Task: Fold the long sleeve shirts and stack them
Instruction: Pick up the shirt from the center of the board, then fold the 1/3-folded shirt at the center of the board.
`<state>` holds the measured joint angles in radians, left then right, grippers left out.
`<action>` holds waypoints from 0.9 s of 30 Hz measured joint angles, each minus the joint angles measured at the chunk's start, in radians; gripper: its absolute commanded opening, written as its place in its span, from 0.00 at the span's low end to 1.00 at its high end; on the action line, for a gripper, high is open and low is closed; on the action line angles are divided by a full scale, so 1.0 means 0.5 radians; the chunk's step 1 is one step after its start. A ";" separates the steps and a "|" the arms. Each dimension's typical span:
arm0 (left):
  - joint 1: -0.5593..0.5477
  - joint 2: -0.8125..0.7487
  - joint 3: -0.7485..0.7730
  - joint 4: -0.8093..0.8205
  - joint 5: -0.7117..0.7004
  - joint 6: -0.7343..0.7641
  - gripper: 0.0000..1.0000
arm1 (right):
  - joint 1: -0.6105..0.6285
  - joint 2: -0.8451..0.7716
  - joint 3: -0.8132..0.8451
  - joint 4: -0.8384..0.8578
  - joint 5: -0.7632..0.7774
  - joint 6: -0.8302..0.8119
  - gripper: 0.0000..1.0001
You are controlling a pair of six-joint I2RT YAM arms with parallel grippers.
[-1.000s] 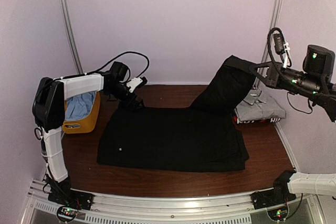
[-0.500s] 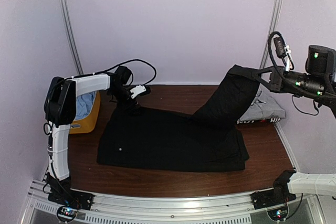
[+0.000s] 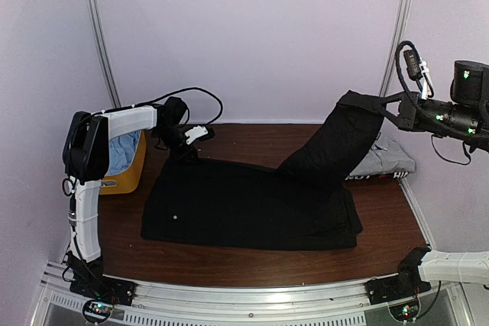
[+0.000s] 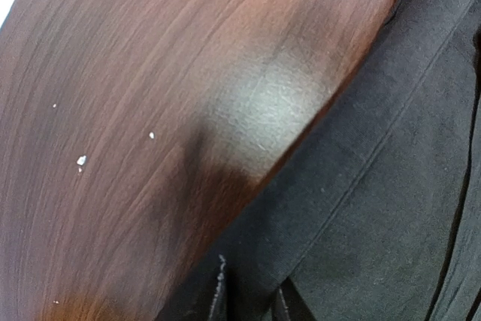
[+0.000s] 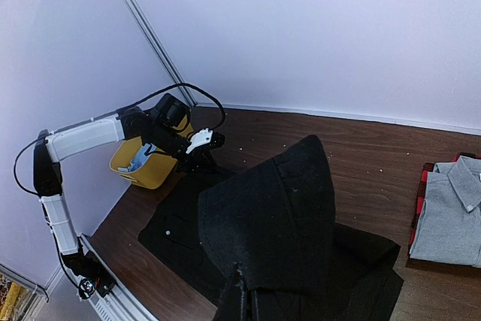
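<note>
Top external view: right gripper (image 3: 385, 111) pinches the black shirt (image 3: 244, 200) raised at frame right; left gripper (image 3: 186, 152) is closing on its centre-left corner.

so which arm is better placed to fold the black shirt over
Right: the right gripper holds a raised side of the black shirt; the left gripper sits low at its far corner.

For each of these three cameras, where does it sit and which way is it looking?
Top external: above and behind the robot, looking down at the table; both arms show.
Left wrist: on the left gripper, looking down at wood and the black shirt's edge; fingertips show.
Right wrist: on the raised right gripper, facing the left arm over lifted shirt cloth; fingers show.
Shared: top and right wrist both show the yellow basket and grey shirt.
</note>
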<state>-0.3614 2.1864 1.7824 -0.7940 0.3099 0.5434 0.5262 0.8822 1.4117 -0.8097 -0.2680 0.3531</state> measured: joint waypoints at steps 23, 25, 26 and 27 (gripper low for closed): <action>-0.305 -0.452 -0.658 -0.038 -0.354 -0.549 0.08 | 0.000 -0.121 0.055 -0.255 0.022 0.023 0.00; -0.328 -0.483 -0.725 -0.039 -0.399 -0.581 0.07 | 0.000 -0.125 0.055 -0.278 0.021 0.025 0.00; -0.337 -0.494 -0.751 -0.039 -0.424 -0.596 0.06 | 0.000 -0.125 0.055 -0.288 0.021 0.024 0.00; -0.344 -0.500 -0.771 -0.037 -0.451 -0.610 0.06 | 0.000 -0.123 0.056 -0.301 0.016 0.024 0.00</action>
<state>-0.5335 1.9362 1.3972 -0.8127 0.0845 0.2382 0.5262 0.8207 1.4395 -0.9600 -0.2600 0.3653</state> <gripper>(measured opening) 0.073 0.009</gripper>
